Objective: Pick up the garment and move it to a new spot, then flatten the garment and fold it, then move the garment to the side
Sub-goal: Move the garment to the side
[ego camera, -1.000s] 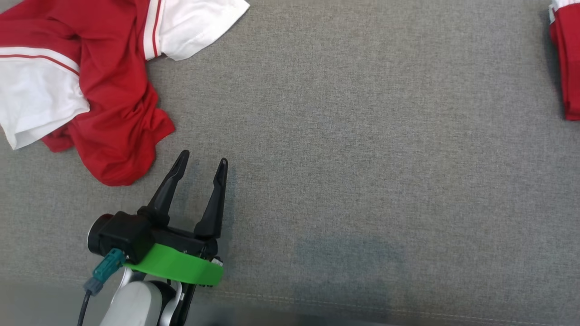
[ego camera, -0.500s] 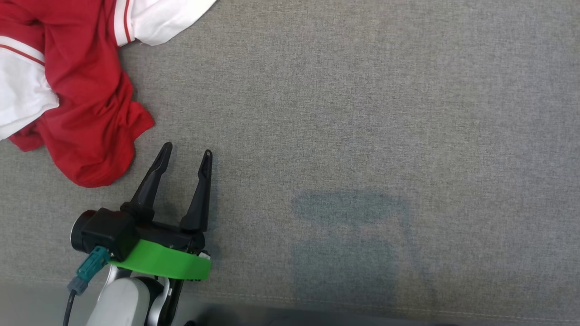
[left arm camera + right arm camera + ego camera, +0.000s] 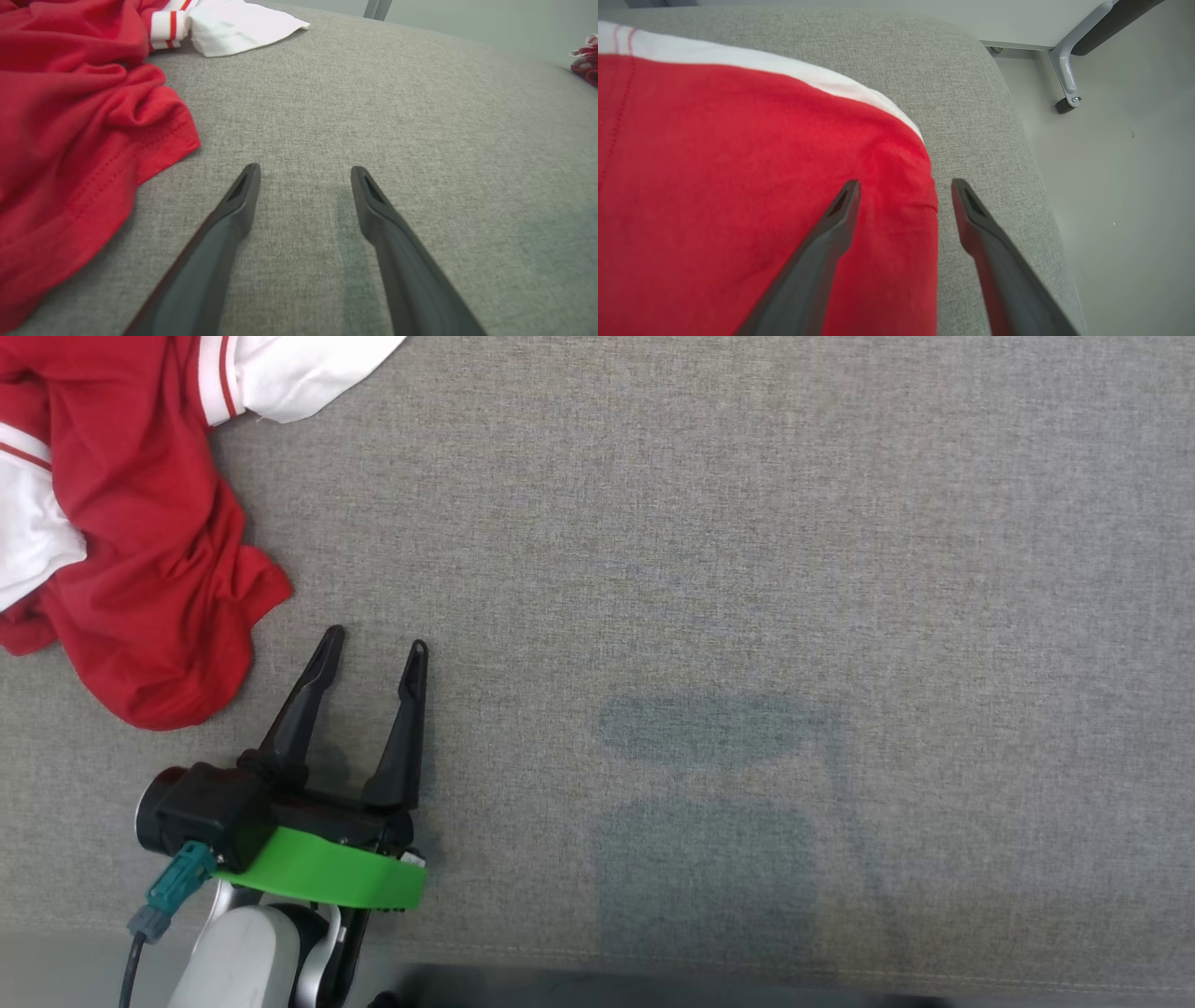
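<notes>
Floor (image 3: 1120, 196) and metal leg (image 3: 1062, 70) show past right gripper (image 3: 906, 184), spread over garment (image 3: 738, 186).

Garment (image 3: 140, 569) on the cushion's (image 3: 747, 569) far left — left hand (image 3: 376, 640) just right of it, nearer the robot

Inspected, left gripper (image 3: 374, 639): two long black fingers (image 3: 299, 719), tapering to narrow tips, each with a slotted recess on the inner face near the tip. At the base sits a boxy black housing (image 3: 210, 812) with a rounded cylindrical end on its left. A bright green curved band (image 3: 317, 877) runs along its near side. A teal connector (image 3: 173, 887) feeds a dark cable (image 3: 129, 975). The forearm (image 3: 238, 961) has a smooth, pale grey-white shell. Inspected, right gripper (image 3: 904, 184): matching dark tapered fingers, same slotted tips.
</notes>
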Robot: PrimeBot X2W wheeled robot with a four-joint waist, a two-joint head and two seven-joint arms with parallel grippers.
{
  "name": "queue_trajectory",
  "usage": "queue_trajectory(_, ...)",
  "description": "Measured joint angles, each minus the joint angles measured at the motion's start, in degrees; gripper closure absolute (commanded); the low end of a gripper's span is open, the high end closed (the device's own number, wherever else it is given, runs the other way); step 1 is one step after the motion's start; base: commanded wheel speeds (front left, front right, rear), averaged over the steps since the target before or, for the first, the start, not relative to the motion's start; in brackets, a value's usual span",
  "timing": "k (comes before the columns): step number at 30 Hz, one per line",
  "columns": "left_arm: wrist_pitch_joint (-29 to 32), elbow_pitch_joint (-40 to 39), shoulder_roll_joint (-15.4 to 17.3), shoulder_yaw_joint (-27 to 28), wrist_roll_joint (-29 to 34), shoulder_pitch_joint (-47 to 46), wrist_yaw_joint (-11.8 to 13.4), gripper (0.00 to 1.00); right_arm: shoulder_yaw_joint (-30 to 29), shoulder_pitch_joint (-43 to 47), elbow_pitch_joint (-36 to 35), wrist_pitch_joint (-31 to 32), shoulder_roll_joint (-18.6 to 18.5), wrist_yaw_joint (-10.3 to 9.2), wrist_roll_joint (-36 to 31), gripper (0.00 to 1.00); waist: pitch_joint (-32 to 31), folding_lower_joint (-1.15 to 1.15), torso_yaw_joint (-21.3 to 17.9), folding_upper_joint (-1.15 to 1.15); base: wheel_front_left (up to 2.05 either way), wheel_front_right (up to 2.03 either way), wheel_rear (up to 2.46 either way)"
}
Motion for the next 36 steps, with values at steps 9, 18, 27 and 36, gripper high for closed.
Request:
queue_trajectory(9,-0.1,1.0,0.2,0.8,0.0,0.0,0.5,0.0,0.8,-0.1,2.5,-7.0,2.5,-0.41,-3.0,0.0,-1.5,0.0,-1.3,0.0,0.0,0.0,0.0)
queue_trajectory(18,-0.3,4.0,0.1,1.8,-0.1,-1.5,0.4,0.0,0.6,-2.2,-2.9,-23.2,7.8,-0.35,-7.1,0.0,-6.3,0.0,-3.1,0.0,0.0,0.0,0.0)
queue_trajectory(27,-0.6,7.9,-0.2,2.5,-0.8,-1.9,0.3,0.0,1.2,3.0,-7.3,-33.8,13.9,-0.44,-8.1,0.0,-12.2,-0.01,-4.5,0.0,0.0,0.0,0.0)
queue_trajectory(36,-0.6,12.3,-0.8,3.4,-2.2,0.3,0.3,0.0,4.1,15.8,-8.9,-36.3,21.9,-1.33,-8.6,0.0,-19.5,-0.01,-5.3,0.0,0.0,0.0,0.0)
